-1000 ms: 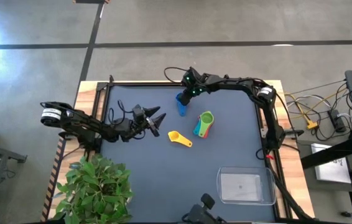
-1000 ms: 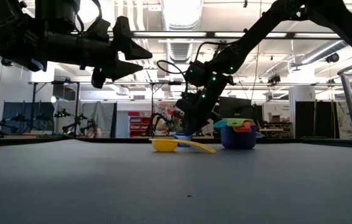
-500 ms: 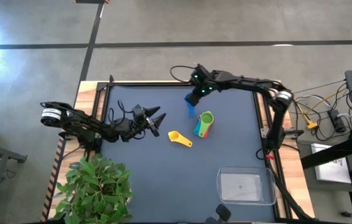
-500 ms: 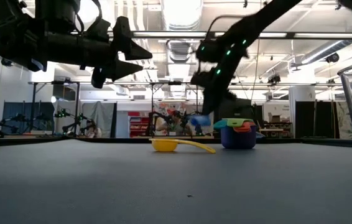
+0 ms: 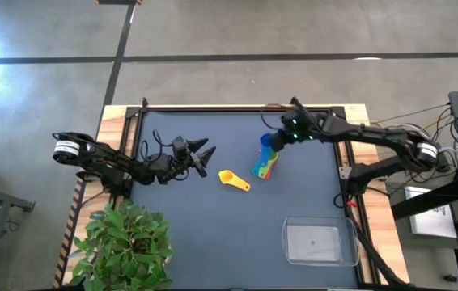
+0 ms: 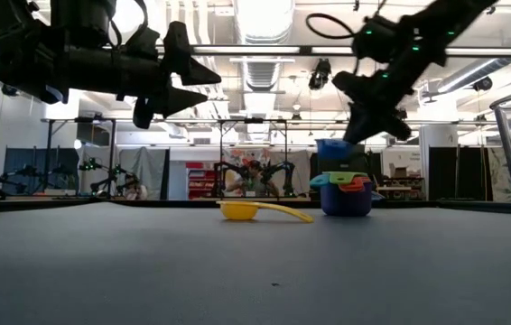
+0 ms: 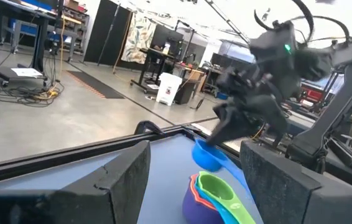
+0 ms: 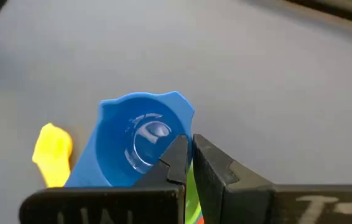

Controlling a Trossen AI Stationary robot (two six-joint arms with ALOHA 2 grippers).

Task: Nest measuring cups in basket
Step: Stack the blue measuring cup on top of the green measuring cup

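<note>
My right gripper [image 5: 277, 141] is shut on a blue measuring cup [image 8: 135, 146], which hangs just above a nested stack of cups [image 5: 265, 165] with a green one on top [image 7: 219, 190]. In the low view the blue cup [image 6: 335, 147] is clear of the stack [image 6: 346, 194]. A yellow cup [image 5: 233, 179] lies on the mat left of the stack, its bowl facing up and its handle [image 6: 283, 213] sticking out. The clear basket [image 5: 320, 242] sits at the near right corner. My left gripper [image 5: 205, 153] hovers open, level, over the mat's left half. My right gripper pinches the blue cup at the edge of its rim [image 8: 175, 144] between its two shut fingers [image 8: 208, 163]. They come slanting down from the table's right side. The cup is lifted clear and tipped, its mouth turned toward the wrist.
A potted plant [image 5: 128, 242] stands at the near left corner. Cables lie off the table's right side. The dark mat [image 5: 213, 234] is bare between the yellow cup and the basket.
My right gripper has carried the blue cup from the far middle of the table toward the right and near edges, rising and rolling on the way. The cup now hangs over the stack.
</note>
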